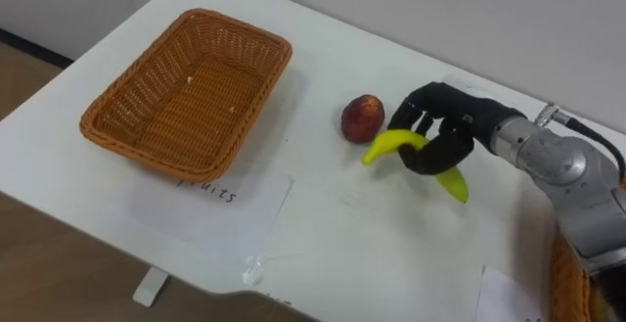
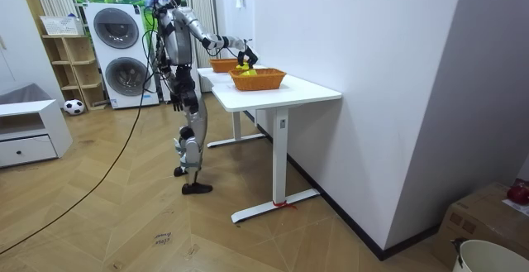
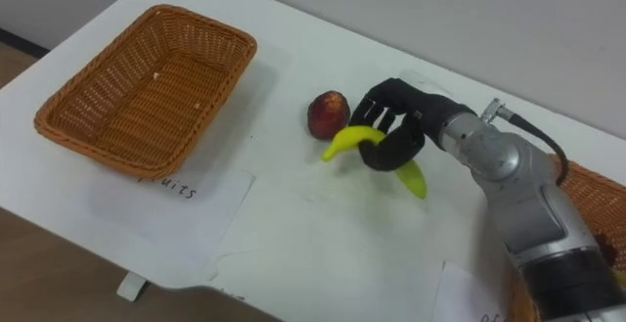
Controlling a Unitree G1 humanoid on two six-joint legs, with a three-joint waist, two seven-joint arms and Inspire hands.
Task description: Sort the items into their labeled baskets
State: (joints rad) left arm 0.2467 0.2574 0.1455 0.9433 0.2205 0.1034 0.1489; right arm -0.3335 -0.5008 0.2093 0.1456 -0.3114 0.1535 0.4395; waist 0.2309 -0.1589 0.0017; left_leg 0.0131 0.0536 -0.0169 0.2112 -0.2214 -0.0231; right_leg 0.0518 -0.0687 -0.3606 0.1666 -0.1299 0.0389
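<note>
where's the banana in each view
Left eye view: banana right of centre, just right of the red fruit, gripped in the right hand.
Right eye view: banana near centre, beside the same red fruit.
Room view: probably the yellow speck under the hand, just above the near basket; too small to be sure.
Shared landmark: the right hand curled round it.

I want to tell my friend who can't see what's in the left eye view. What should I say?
The robot's right hand is curled round a yellow banana over a white table, right beside a red fruit. A brown wicker basket sits further left, with a paper label at its near edge.
</note>
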